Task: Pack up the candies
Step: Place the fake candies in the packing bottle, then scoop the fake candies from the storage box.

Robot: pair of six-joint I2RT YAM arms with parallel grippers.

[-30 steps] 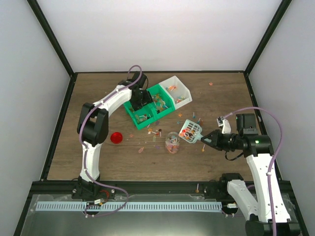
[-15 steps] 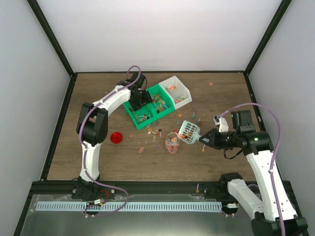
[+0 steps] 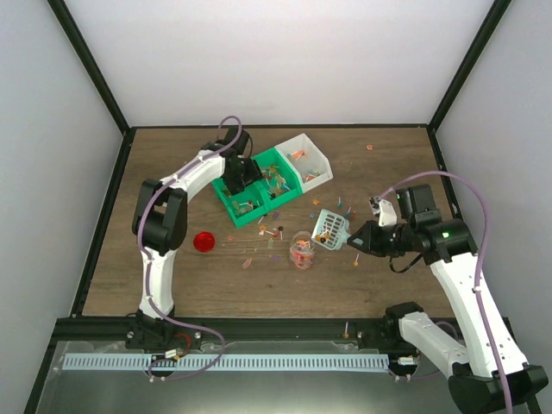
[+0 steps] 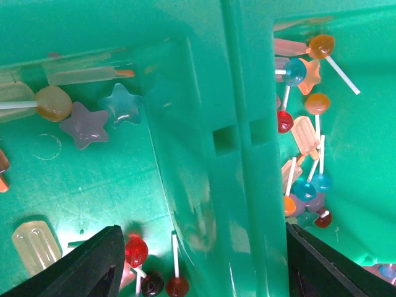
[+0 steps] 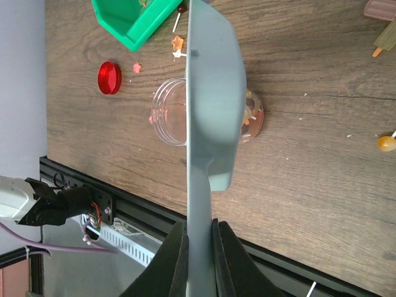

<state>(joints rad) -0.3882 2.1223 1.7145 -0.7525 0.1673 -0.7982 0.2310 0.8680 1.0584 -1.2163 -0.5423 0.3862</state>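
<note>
The candies are tiny mixed-colour sweets and lollipops. Several lie in the green bins (image 3: 259,190), seen close in the left wrist view (image 4: 303,154), several are loose on the table (image 3: 274,231), and some are in the clear jar (image 3: 301,251). My right gripper (image 3: 363,240) is shut on the handle of the pale blue-green scoop (image 3: 330,228), whose head tilts over the jar. In the right wrist view the scoop (image 5: 211,93) stands edge-on over the jar (image 5: 168,111), with the gripper (image 5: 199,234) clamping the handle. My left gripper (image 3: 236,177) is open and straddles the green bins' dividing wall (image 4: 241,154).
A red jar lid (image 3: 203,241) lies left of the jar and also shows in the right wrist view (image 5: 109,77). A white bin (image 3: 310,159) stands behind the green bins. Stray candies lie near the scoop (image 3: 355,259) and at the far right (image 3: 369,147).
My right gripper has turned slightly and tipped the scoop toward the jar; the scoop head shows fewer candies. The left gripper and the green bins have shifted slightly left.
</note>
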